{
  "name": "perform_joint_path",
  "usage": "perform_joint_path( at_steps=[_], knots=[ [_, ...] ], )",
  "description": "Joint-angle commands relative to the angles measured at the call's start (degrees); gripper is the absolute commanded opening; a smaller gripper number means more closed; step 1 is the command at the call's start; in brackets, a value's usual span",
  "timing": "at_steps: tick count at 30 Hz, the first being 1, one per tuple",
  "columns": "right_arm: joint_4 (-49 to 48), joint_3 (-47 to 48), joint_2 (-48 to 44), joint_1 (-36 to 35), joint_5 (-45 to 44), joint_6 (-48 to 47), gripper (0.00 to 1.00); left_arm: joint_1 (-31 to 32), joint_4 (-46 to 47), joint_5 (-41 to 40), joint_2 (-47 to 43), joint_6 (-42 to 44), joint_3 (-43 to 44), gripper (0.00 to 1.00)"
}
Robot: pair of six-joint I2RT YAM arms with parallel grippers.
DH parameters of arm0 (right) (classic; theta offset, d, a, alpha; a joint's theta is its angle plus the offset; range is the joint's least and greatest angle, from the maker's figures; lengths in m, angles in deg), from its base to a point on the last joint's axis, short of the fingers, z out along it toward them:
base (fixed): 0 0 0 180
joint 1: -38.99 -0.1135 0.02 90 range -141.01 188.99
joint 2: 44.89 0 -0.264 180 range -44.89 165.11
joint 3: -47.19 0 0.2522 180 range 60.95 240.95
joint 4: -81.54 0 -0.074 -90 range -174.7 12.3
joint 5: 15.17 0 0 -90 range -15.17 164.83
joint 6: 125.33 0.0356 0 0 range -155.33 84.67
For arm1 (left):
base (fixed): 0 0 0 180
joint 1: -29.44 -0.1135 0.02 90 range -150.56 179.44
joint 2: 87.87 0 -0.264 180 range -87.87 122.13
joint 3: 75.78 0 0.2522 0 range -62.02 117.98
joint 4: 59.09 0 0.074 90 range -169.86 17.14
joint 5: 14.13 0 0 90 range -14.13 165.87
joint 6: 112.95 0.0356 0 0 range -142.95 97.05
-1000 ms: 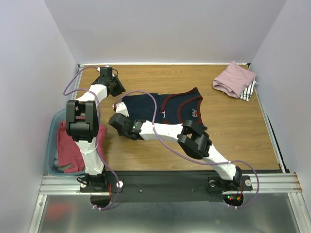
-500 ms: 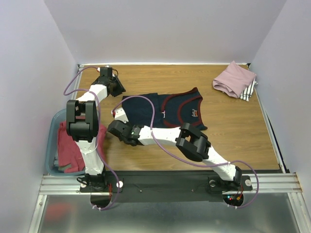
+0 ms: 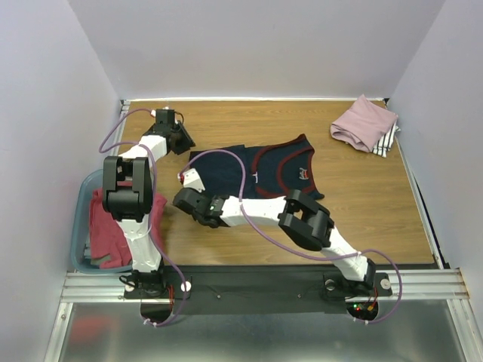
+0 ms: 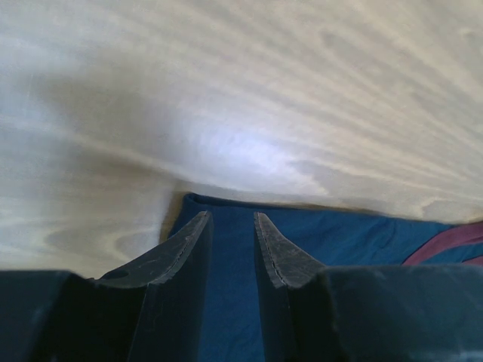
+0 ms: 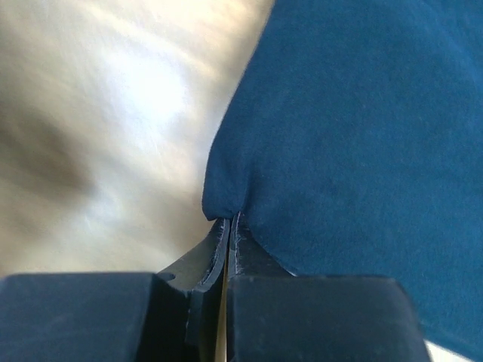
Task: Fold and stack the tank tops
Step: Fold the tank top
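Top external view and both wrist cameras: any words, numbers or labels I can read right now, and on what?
White print on the navy jersey: too small to read.
Pink top, striped top, tub: no text shows.
Wrist views: none.

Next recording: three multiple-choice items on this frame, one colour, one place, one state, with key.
1. Colour of the clothes in the tub? A white, B red, C navy.
2. Where is the pink top? A in the tub, B mid-table, C far right corner, on the striped top.
3. The right jaws are: A wide open, B shut on the navy jersey's corner, C shut on nothing.
Key: B, the clothes there are red; C, the top view shows it there; B, the right wrist view shows cloth pinched between closed jaws.
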Motion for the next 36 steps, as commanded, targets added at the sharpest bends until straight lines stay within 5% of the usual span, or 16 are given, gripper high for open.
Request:
perform_joint_path(
  at_steps=[1,6,17,29,32,36],
  knots=[
    [-0.41,-8.34,-7.13,-0.29,5.01,-0.62,0.0,-0.01,3.67,-0.64,-5.56,-3.35,-7.02,0.4],
    [-2.44,-18.1,-15.83,0.06,8.7,0.87,0.0,0.16,4.73,-1.96,-7.42,-3.8,-10.73,0.42],
    [-2.62,-19.69,-16.9,1.91,11.43,2.63,0.0,1.75,6.49,-4.15,-10.75,-5.47,-17.41,0.43],
    [-2.71,-20.22,-17.08,2.96,12.14,3.34,0.0,2.45,6.31,-8.38,-17.96,-7.49,-23.82,0.55],
    [-2.79,-20.22,-16.81,3.14,12.49,3.43,0.0,3.41,6.66,-8.82,-17.96,-8.28,-25.49,0.68],
    [-2.88,-20.05,-16.72,3.23,12.84,3.6,0.0,4.56,8.24,-8.82,-16.91,-9.34,-26.81,0.68]
  ],
)
